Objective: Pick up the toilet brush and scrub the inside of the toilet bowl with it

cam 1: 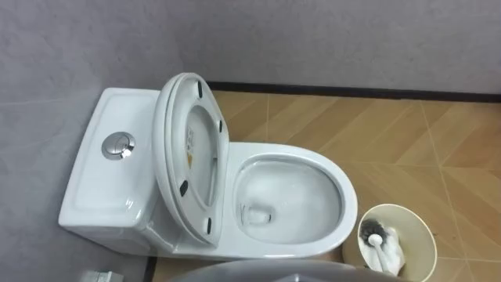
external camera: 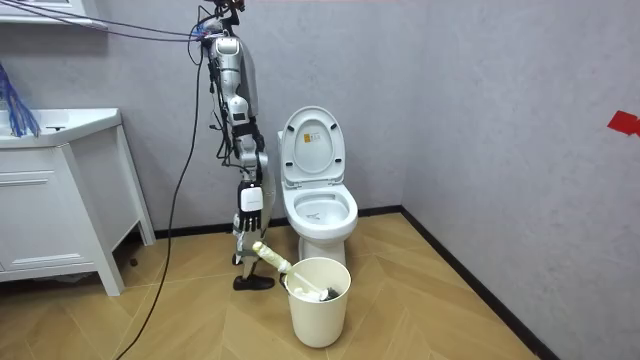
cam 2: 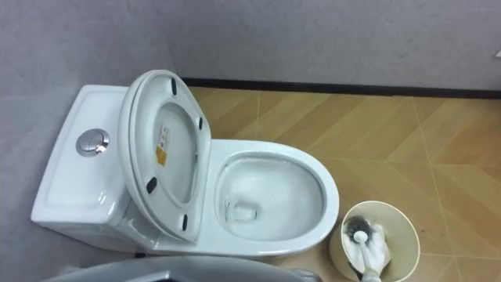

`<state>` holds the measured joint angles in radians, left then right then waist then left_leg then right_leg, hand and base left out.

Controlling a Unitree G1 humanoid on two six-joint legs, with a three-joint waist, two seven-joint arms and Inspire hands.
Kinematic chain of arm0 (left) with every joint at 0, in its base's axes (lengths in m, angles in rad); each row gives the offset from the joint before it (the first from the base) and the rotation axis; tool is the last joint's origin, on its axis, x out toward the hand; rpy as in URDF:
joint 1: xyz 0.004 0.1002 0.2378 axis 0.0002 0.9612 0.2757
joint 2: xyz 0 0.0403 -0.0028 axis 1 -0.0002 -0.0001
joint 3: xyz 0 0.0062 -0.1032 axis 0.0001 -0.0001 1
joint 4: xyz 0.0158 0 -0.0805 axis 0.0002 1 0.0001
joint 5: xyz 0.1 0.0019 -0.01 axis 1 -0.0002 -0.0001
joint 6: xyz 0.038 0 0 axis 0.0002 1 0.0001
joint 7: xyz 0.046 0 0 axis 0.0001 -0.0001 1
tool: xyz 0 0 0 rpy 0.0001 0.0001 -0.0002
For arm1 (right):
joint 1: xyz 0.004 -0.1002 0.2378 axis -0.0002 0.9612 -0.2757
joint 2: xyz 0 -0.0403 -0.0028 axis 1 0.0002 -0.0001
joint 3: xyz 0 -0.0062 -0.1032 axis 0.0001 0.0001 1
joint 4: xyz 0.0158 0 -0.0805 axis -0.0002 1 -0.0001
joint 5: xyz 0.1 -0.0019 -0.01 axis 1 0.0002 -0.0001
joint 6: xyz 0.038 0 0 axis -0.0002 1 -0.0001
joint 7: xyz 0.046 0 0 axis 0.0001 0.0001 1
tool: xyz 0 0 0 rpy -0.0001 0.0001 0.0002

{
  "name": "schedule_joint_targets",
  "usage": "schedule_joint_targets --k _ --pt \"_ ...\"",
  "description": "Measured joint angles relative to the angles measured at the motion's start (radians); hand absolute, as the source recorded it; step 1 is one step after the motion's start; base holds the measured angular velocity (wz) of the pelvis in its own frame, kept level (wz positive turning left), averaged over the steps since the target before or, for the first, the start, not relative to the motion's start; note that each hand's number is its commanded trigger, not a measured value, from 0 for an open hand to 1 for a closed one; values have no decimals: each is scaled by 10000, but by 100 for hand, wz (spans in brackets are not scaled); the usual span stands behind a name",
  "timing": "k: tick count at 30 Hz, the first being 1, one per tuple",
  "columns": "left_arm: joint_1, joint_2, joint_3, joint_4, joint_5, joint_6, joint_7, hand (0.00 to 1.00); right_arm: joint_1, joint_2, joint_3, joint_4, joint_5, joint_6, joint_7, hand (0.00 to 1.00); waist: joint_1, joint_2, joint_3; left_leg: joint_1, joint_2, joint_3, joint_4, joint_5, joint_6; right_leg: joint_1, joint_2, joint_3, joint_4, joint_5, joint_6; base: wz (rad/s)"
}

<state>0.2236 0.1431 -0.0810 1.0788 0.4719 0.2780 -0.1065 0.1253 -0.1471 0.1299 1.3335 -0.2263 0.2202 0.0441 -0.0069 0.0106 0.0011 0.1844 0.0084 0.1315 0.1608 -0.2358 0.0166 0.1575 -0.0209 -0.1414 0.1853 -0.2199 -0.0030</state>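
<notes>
One brush (cam 1: 385, 249) in bucket (cam 1: 421, 239) beside open toilet (cam 1: 348, 205)

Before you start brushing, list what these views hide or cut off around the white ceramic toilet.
Round cream bucket: near rim cut by the right eye view's bottom edge.
White-handled toilet brush: handle end cut there too.
White ceramic toilet: foot hidden under its bowl, eye views.
Lid's yellow sticker: print too small.

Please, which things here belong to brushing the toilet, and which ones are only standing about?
For the job: toilet; brush; the bucket holding it.
Standing about: white cabinet; red mark on the wall.
</notes>
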Motion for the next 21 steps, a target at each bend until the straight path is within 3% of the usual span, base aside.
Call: schedule_joint_targets --k 7,16,21 --pt "-89 -118 104 5 14 5 180 0 149 9 -416 -148 239 6 -193 0 -180 125 -11 25 9 64 -18 -3 -1 -38 17 94 -22 -1 -2 -2" --pt "-64 -130 1044 -208 15 11 591 0 557 44 -1553 -153 2026 1 -1247 0 -329 90 -9 85 87 66 -9 -3 -2 5 27 123 8 -1 -8 0" --pt "119 -137 1115 -209 -35 -76 972 0 556 48 -2684 -194 3382 -19 -1876 0 -754 50 -8 127 119 228 -22 -10 -14 0 63 295 24 -7 -20 -7"
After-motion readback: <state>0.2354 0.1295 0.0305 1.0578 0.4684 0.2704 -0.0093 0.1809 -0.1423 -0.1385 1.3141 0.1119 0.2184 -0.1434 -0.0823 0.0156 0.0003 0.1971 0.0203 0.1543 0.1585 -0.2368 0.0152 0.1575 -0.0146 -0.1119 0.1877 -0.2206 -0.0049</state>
